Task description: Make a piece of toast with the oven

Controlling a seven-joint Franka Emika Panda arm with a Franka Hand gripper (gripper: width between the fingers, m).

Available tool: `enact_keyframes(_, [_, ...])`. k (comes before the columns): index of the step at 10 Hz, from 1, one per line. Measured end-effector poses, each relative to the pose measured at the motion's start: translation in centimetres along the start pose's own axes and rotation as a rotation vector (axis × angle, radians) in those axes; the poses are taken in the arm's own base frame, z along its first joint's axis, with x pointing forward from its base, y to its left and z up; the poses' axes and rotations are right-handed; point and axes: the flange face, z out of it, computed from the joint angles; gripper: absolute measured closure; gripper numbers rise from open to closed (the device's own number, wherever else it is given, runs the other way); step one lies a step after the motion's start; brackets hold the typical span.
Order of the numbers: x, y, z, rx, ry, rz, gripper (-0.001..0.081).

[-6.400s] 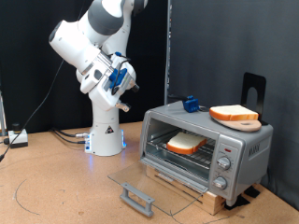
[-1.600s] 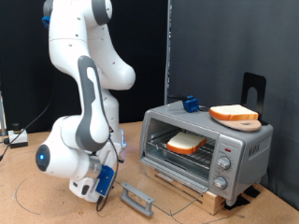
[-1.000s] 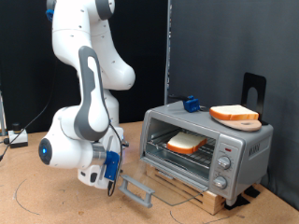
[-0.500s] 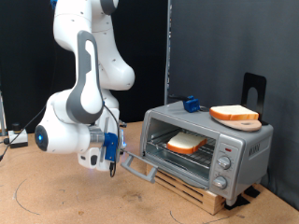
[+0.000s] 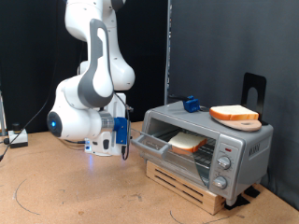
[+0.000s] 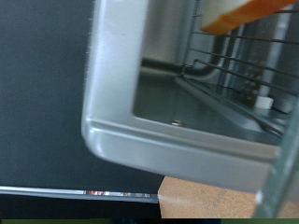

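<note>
Toast (image 5: 186, 143) half-hidden behind oven (image 5: 207, 146) door; claw (image 5: 128, 140) adjacent.

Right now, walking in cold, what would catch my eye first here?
Probably the big white robot arm at the exterior view's left, its gripper at the handle of the oven door, which stands half raised. Inside, a piece of toast lies on the rack; another slice on a round board tops the oven.
</note>
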Motion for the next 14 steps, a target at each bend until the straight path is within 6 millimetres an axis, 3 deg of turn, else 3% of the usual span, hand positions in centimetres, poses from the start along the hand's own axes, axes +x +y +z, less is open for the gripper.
enact_keyframes(5, [-2.3,-3.7,4.1,-0.010,-0.041,-0.045,-0.0002])
enact_keyframes(7, [-3.0,-4.1,4.9,-0.034,-0.027,-0.040,-0.0002])
enact_keyframes(9, [-2.9,-3.8,4.1,-0.061,0.029,0.023,-0.0002])
enact_keyframes(12, [-1.9,-2.2,1.2,-0.030,0.112,0.125,-0.0002])
enact_keyframes(14, [-1.8,-2.3,1.2,-0.030,0.111,0.101,-0.0002])
